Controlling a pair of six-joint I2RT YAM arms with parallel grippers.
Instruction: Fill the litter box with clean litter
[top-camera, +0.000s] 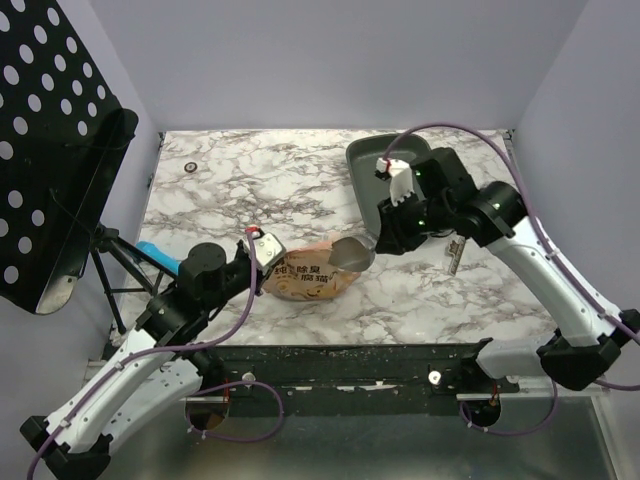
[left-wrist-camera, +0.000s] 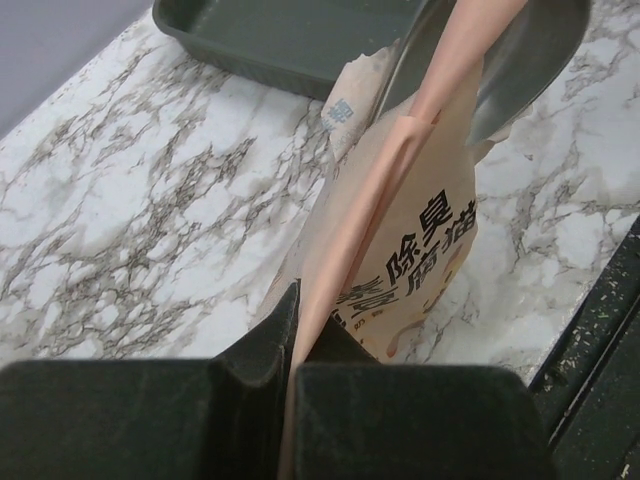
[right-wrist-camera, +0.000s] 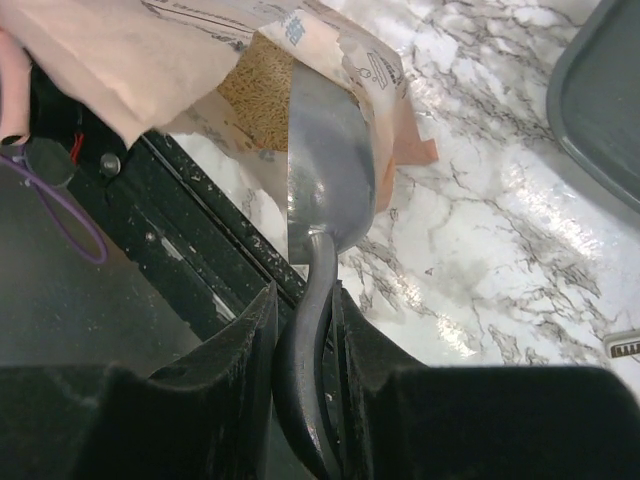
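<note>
The dark grey litter box (top-camera: 375, 170) lies at the back right of the table; its rim also shows in the left wrist view (left-wrist-camera: 250, 45) and right wrist view (right-wrist-camera: 600, 100). My left gripper (top-camera: 262, 247) is shut on the edge of the orange-tan litter bag (top-camera: 305, 275), which lies on the marble; the pinched bag edge shows between the fingers (left-wrist-camera: 292, 345). My right gripper (top-camera: 385, 228) is shut on the handle of the grey scoop (right-wrist-camera: 325, 170), whose bowl sits at the bag's open mouth (top-camera: 350, 253). Tan clean litter (right-wrist-camera: 262, 85) shows inside the bag.
A black perforated stand (top-camera: 50, 150) stands off the table's left side. A small dark ring (top-camera: 190, 166) lies at the back left. A small tag-like object (top-camera: 455, 252) lies on the marble under the right arm. The black front rail (top-camera: 350, 365) borders the near edge.
</note>
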